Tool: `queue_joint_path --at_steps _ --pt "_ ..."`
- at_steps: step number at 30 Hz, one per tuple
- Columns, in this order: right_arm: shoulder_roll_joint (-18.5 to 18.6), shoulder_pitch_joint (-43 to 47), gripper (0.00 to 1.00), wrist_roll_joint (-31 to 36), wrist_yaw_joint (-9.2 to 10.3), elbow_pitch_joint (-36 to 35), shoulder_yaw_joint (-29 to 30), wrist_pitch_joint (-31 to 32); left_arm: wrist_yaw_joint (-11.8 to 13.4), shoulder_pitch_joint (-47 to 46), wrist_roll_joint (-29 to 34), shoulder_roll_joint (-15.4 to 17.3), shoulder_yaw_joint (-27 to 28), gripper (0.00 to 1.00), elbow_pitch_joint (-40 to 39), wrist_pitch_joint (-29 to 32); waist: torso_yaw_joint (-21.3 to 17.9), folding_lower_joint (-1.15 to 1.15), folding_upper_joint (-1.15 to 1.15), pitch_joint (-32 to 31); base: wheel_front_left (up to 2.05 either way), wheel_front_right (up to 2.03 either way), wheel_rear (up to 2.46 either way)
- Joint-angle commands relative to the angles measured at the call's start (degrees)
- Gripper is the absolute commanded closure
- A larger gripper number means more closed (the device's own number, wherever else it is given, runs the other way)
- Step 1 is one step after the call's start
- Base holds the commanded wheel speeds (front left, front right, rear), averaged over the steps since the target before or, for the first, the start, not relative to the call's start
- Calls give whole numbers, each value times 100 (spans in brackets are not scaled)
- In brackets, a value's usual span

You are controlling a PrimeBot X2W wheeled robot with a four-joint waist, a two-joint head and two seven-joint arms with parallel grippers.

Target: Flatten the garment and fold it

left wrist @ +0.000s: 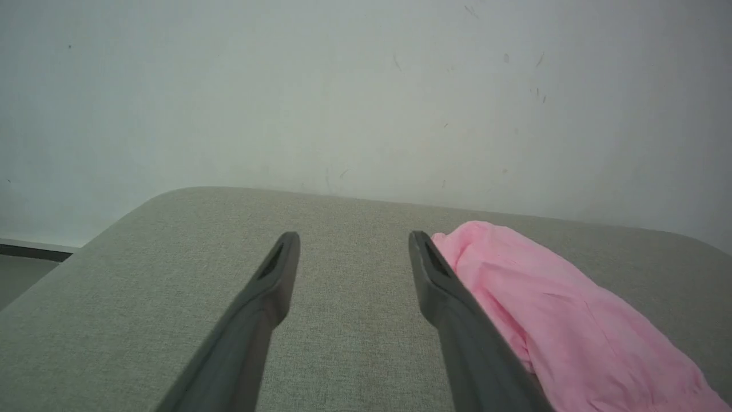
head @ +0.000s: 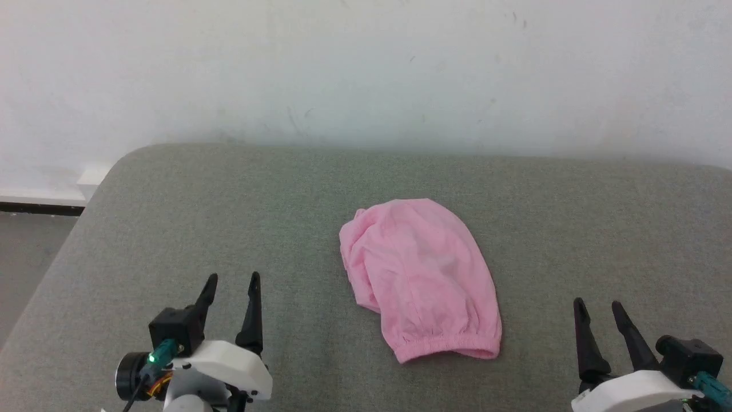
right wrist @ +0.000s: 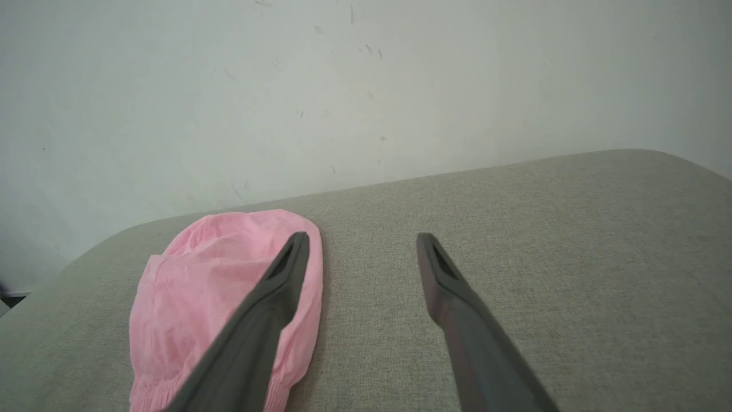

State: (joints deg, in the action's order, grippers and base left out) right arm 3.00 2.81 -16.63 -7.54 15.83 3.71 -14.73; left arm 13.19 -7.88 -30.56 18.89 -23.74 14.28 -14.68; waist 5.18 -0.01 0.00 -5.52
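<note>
1. Head view shows the garment (head: 420, 280) lying in a rumpled, roughly oval heap near the middle of the grey fabric surface (head: 229, 200), a little right of centre; a gathered elastic edge forms its near end, and looser folds bunch along its left side
2. At the lower left, the left gripper (head: 233, 276) has its two dark fingers pointing towards the far edge, spread apart with nothing between them; it sits well apart from the garment, off to the garment's left
3. At the lower right, the right gripper (head: 597, 302) also has its fingers parted and empty, well apart from the garment on the other side
4. Left wrist view: the left gripper (left wrist: 354, 236) shows bare grey fabric between its splayed fingers; the garment (left wrist: 560, 320) lies to the right, and one finger crosses in front of its edge
5. Right wrist view: the right gripper (right wrist: 363, 236) is likewise spread wide over bare fabric, with the garment (right wrist: 194, 286) to the left, partly behind one finger
6. A scuffed white wall (head: 366, 68) stands behind the surface, whose far left corner is rounded; a strip of floor (head: 28, 246) shows at the left
</note>
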Motion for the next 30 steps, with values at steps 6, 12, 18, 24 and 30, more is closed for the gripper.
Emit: queue_joint_path --at_steps 6,12,18,24,30 --pt "-13 39 0 28 5 210 72 491 -53 383 146 -199 208 0 -278 -29 37 1 0 42 0 0 0" --pt "-13 -620 0 76 5 318 -191 2084 -391 372 338 -244 295 0 -454 -30 66 1 0 184 0 0 0" --pt "-13 -1578 0 466 5 770 -705 3781 -609 241 568 -375 445 0 -551 -31 250 1 0 444 0 0 0" --pt "-13 -2052 0 1107 5 1453 -867 4891 -743 4 756 -544 545 0 -505 -31 541 1 0 699 0 0 0" --pt "-13 -2002 0 1132 5 1954 -1073 5333 -862 -95 859 -718 594 0 -395 -31 718 1 0 799 0 0 0"
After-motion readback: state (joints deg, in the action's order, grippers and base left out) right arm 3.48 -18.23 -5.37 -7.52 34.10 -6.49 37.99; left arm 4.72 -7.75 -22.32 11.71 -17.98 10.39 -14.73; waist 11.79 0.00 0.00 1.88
